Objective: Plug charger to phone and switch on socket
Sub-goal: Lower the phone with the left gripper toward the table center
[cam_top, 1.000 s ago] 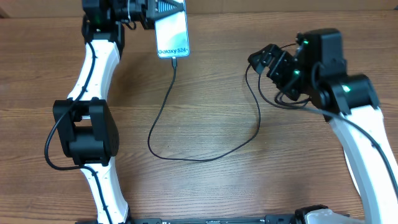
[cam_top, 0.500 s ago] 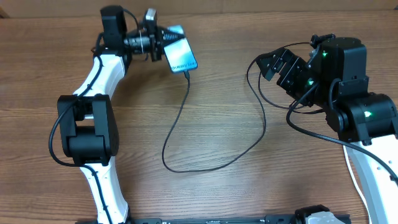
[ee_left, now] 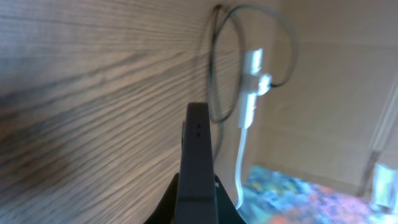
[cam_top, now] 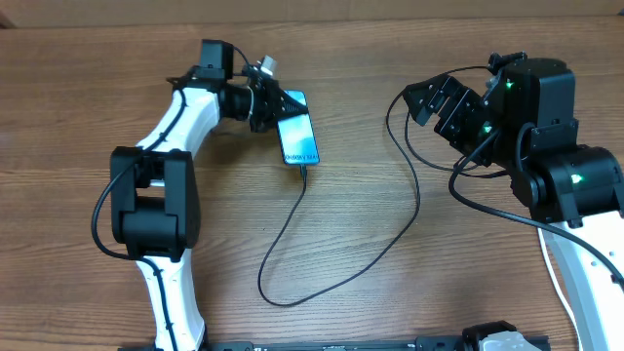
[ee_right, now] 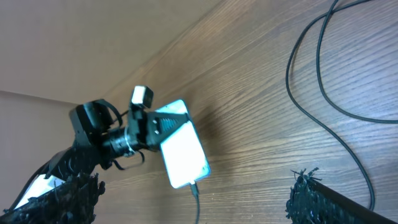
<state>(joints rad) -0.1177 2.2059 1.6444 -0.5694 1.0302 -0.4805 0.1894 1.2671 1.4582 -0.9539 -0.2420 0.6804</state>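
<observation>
The phone hangs lit over the table, gripped at its top end by my shut left gripper. The charger has its tip in the phone's lower end, then loops across the wood toward my right arm, where its far end is hidden. My right gripper hovers open and empty at the right, well away from the phone. In the right wrist view the phone glows beyond the spread fingers. In the left wrist view the phone is edge-on between the jaws. No socket shows in the overhead view.
A blurred white shape with a white cord shows far off in the left wrist view; I cannot tell what it is. The table's far edge runs just behind both grippers. Loose cable loops lie on the wood near the right arm.
My left arm has carried the phone from the table's far edge rightward and toward the middle, dragging the cable along. The right arm shifted right early on, then stayed still.
</observation>
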